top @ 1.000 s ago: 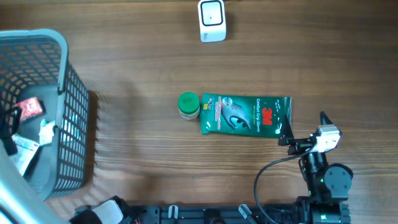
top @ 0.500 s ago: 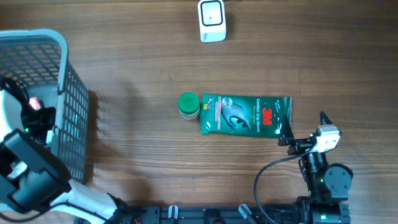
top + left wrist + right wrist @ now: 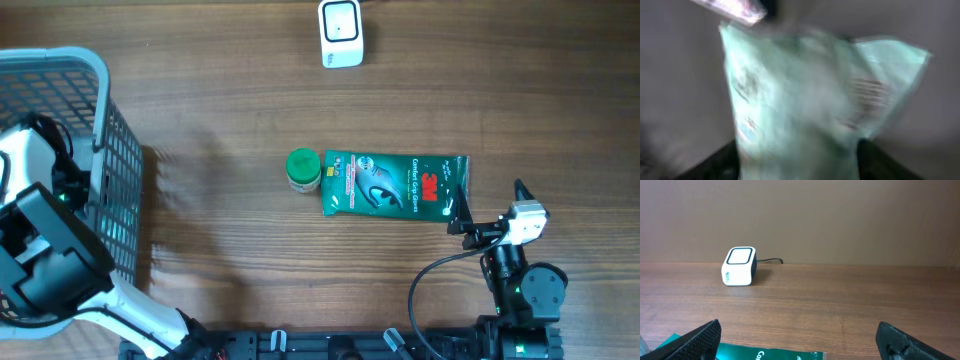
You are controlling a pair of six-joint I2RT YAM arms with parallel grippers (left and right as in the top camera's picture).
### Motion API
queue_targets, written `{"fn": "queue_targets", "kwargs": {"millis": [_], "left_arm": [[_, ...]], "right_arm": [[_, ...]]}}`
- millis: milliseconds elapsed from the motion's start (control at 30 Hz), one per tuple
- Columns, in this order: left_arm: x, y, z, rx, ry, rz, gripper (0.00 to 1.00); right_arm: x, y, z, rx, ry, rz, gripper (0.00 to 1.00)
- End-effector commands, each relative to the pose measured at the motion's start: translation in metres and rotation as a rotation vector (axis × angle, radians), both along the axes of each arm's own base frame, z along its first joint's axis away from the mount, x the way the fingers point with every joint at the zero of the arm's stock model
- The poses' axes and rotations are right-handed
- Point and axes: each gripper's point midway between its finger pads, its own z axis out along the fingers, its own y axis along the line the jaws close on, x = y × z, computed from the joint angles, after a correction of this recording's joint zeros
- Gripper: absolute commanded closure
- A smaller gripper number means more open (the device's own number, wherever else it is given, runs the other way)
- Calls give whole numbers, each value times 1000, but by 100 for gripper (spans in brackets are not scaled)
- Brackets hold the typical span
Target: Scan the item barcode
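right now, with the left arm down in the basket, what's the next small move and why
Probably close the left gripper on the pale green packet: it fills the blurred left wrist view, inside the basket, and no firm grip shows. The scanner stands far across the table, so a hold comes first.

Wood-grained table (image 3: 840, 295), brown and matt. Ahead of the right jaws, the scanner (image 3: 738, 266) is smooth white plastic; just beneath them, the glove packet (image 3: 395, 185) is glossy green film. Close before the left jaws, a pale mint pouch (image 3: 800, 100) looks like thin film (too blurred to judge its sheen).
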Motion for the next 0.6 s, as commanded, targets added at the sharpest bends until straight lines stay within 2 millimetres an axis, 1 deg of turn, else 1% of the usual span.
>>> {"fn": "queue_targets", "kwargs": {"millis": [0, 67, 100, 133, 167, 200, 233, 267, 333, 400, 467, 533, 567], "left_arm": [[6, 27, 51, 68, 11, -24, 45], [10, 40, 104, 134, -9, -26, 56], [12, 42, 124, 152, -32, -24, 58], [14, 43, 139, 168, -54, -21, 55], [16, 44, 153, 190, -84, -19, 40], [17, 44, 160, 204, -109, -6, 11], [15, 42, 159, 203, -107, 20, 0], [12, 39, 154, 195, -88, 47, 0], [4, 37, 135, 184, -44, 87, 0], [0, 32, 109, 160, -14, 110, 1], [-7, 26, 75, 142, 24, 127, 3], [-16, 20, 40, 125, 47, 119, 1], [-19, 18, 29, 122, 52, 119, 0]], "right_arm": [[0, 0, 2, -11, -10, -5, 0], [0, 0, 2, -11, -10, -5, 0], [0, 0, 2, -11, -9, -5, 0], [0, 0, 2, -11, -9, -5, 0], [0, 0, 2, -11, -9, -5, 0], [0, 0, 2, -11, -9, -5, 0], [0, 0, 2, -11, -9, -5, 0], [0, 0, 2, -11, -9, -5, 0], [0, 0, 2, -11, -10, -5, 0], [0, 0, 2, -11, -10, -5, 0], [0, 0, 2, -11, -9, -5, 0], [0, 0, 2, -11, -9, -5, 0], [0, 0, 2, -11, -9, -5, 0]]}}
